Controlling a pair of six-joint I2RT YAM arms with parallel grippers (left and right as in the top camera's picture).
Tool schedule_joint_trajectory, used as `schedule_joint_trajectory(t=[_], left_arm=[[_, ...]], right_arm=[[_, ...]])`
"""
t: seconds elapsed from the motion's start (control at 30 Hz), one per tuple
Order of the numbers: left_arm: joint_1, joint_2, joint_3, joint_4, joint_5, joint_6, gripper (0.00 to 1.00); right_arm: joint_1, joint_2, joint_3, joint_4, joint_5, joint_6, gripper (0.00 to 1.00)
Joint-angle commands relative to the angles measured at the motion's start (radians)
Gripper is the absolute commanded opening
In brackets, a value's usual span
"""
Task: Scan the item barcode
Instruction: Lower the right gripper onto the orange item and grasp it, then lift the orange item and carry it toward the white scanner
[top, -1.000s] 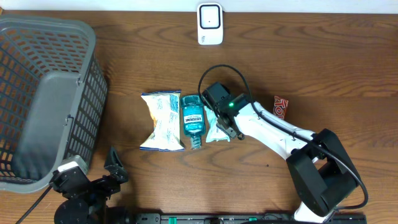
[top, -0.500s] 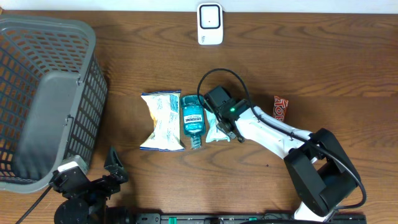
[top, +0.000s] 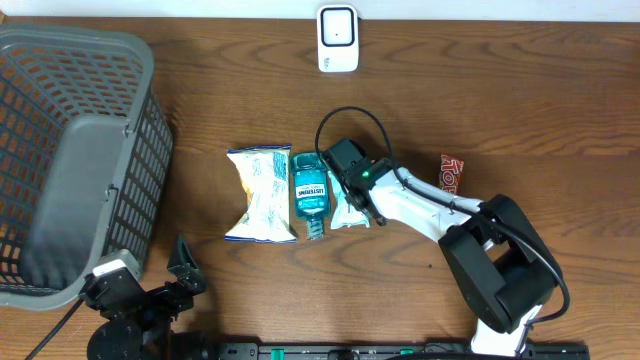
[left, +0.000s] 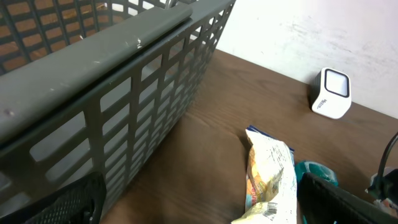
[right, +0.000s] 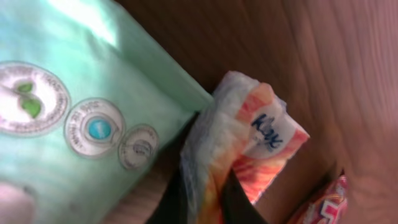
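We note the right gripper, jaws pinched shut on the orange-white packet at its crimped edge, which we judge leaves the barcode face free; the packet lies on the tabletop beside the green pouch, well apart from the scanner; left gripper jaws wide.

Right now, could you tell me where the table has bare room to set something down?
Bare wood lies between the scanner and the mouthwash bottle, right of the red packet, and between the basket and the chips bag. It is crowded mid-table, where the right gripper pinches an orange-and-white packet beside the mint pack.
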Motion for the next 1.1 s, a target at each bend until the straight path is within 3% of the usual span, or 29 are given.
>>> schedule_joint_trajectory(t=[0.0, 0.13, 0.17, 0.27, 0.43, 0.53, 0.8, 1.07], left_arm=[[0.005, -0.007, -0.001, 0.000, -0.013, 0.002, 0.98], [0.005, -0.007, -0.001, 0.000, -0.013, 0.002, 0.98], [0.005, -0.007, -0.001, 0.000, -0.013, 0.002, 0.98], [0.005, -0.007, -0.001, 0.000, -0.013, 0.002, 0.98], [0.005, -0.007, -0.001, 0.000, -0.013, 0.002, 0.98], [0.005, -0.007, -0.001, 0.000, -0.013, 0.002, 0.98], [0.005, -0.007, -0.001, 0.000, -0.013, 0.002, 0.98], [0.005, -0.007, -0.001, 0.000, -0.013, 0.002, 0.98]], right_arm=[[-0.019, 0.056, 0.040, -0.118, -0.210, 0.162, 0.01], [-0.062, 0.050, 0.277, -0.412, -0.352, 0.415, 0.01], [-0.081, 0.050, 0.374, -0.526, -0.464, 0.478, 0.01], [-0.108, 0.050, 0.493, -0.659, -0.703, 0.558, 0.02], [-0.163, 0.050, 0.570, -0.881, -1.116, 0.798, 0.01], [-0.207, 0.050, 0.565, -1.012, -1.214, 0.963, 0.01], [-0.249, 0.050, 0.565, -1.035, -1.403, 1.289, 0.01], [-0.248, 0.050, 0.565, -1.035, -1.469, 1.295, 0.01]])
